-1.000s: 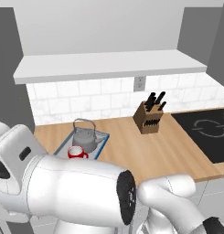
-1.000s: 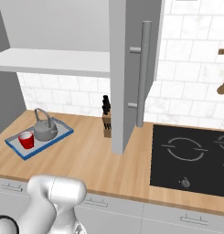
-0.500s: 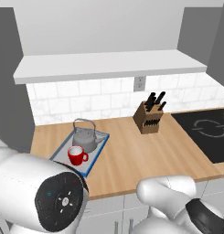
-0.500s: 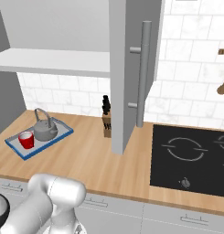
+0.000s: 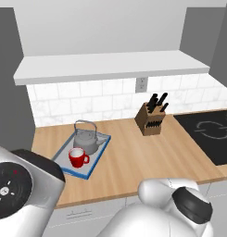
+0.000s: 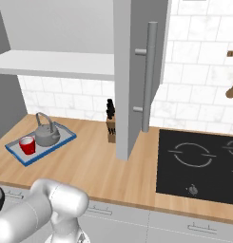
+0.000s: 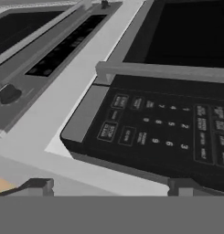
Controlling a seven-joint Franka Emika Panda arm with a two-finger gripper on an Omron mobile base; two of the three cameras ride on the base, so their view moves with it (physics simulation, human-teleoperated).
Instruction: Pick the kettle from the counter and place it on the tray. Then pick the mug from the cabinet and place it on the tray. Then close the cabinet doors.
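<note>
A: Where are the kettle [image 5: 85,140] and mug [image 5: 77,158]?
B: Both sit on the tray [image 5: 98,159], on the counter [image 5: 129,159], the mug just in front of the kettle.
A: And the gripper [image 7: 111,186]?
B: Its fingers [image 7: 39,186] stand wide apart, holding nothing; a dark keypad panel [image 7: 163,130] lies just beyond them. The cabinet door [image 6: 135,71] stands open.

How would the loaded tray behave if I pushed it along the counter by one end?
The tray looks flat-based, so it would probably slide rather than tip. The kettle sits squat, likely staying put. The mug stands upright beside it and is smaller, so a jerky push might shift or topple it.
</note>
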